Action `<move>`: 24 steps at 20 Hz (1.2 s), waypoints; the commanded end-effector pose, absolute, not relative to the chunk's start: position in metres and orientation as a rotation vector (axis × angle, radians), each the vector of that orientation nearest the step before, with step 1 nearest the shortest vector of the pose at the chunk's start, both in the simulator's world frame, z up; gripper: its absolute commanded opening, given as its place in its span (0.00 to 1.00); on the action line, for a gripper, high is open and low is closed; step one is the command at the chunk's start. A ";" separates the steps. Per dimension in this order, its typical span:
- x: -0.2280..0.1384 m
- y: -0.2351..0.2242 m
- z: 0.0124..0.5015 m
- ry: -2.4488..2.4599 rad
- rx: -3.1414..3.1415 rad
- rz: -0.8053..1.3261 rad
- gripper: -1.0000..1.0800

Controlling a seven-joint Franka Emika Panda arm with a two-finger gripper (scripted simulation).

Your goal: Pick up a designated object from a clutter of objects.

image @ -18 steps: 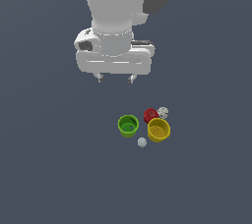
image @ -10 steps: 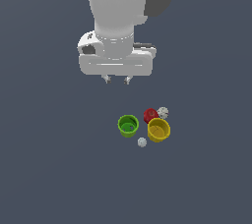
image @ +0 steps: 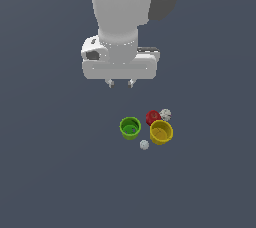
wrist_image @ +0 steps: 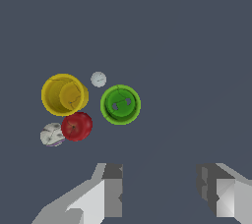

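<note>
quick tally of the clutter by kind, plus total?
Cups: 2 (yellow cup, green cup)
Whitish balls: 2 (small ball, marked ball)
Red apple: 1
Total: 5

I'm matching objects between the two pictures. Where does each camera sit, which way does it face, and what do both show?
Exterior view: off the arm, looking at the gripper above the clutter; the arm's white body shows.
Wrist view: on the wrist, looking down past two fingertips at the floor.
Shared: yellow cup, green cup, red apple, two whitish balls.
</note>
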State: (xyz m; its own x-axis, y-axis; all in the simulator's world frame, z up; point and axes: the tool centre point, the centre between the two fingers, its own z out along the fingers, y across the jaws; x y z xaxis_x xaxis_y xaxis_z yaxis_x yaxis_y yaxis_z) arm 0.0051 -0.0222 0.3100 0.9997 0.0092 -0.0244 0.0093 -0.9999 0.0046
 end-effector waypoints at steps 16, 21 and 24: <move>0.051 0.022 0.249 0.642 3.111 -0.145 0.62; 0.066 0.041 0.222 0.883 3.081 -0.178 0.62; 0.073 0.053 0.205 1.026 3.057 -0.195 0.62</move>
